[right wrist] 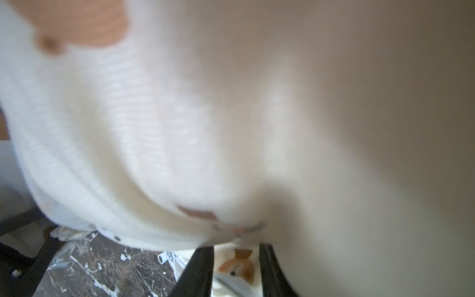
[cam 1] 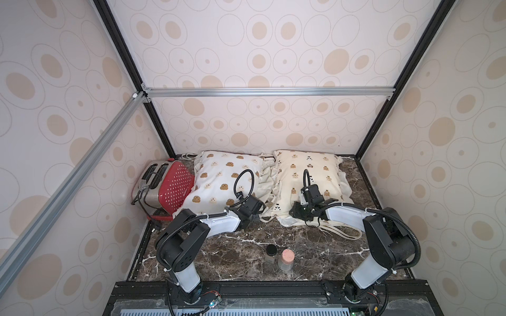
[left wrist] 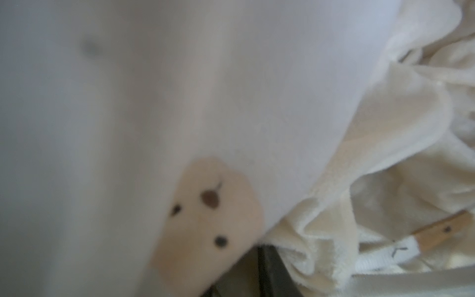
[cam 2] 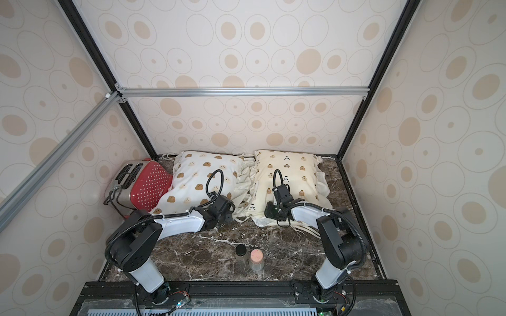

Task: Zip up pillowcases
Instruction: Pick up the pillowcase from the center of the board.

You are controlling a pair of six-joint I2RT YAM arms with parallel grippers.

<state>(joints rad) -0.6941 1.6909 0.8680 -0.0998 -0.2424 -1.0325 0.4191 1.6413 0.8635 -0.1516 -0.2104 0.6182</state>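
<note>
Finding: I work in a robot test cell, not a lived-in room.

Grounds: a frame of silver aluminium bars point(cam 1: 268, 91) and black posts point(cam 1: 411, 68) carries flat wall panels papered with beige ovals point(cam 1: 273, 41). My black-and-white left arm point(cam 1: 219, 221) and right arm point(cam 1: 345, 214) stand on a black rail point(cam 1: 273, 290) at the front edge of a dark brown marble-patterned tabletop point(cam 1: 241, 246).

Household props lie on it:
- a red white-dotted toaster point(cam 1: 169, 188)
- a white bear-print pillowcase point(cam 1: 219, 177)
- a cream-yellow bear-print pillowcase point(cam 1: 306, 169)
- a small black-lidded clear jar point(cam 1: 271, 253)
- a small pink-lidded clear jar point(cam 1: 287, 258)

Dark marble tabletop point(cam 1: 232, 246), white pillowcase point(cam 1: 219, 175), cream pillowcase point(cam 1: 315, 167), red toaster point(cam 1: 171, 188), black-lidded jar point(cam 1: 271, 254), pink-topped jar point(cam 1: 286, 260), perhaps glass
</note>
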